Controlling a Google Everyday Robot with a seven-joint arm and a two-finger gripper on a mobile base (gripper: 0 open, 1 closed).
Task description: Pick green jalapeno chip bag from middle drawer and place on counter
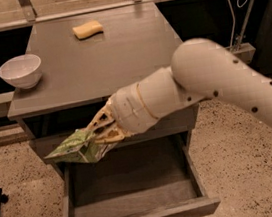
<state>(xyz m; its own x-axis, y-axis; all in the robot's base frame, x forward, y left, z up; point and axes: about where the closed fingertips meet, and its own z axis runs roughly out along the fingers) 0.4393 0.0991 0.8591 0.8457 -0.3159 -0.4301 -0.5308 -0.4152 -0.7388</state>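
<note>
My gripper point(96, 135) is pinching the green jalapeno chip bag point(77, 148) by its right end. The bag hangs in the air over the left back corner of the open middle drawer point(131, 184), below the front edge of the counter point(119, 57). Its long axis lies almost level, and the free end points left and a little down.
</note>
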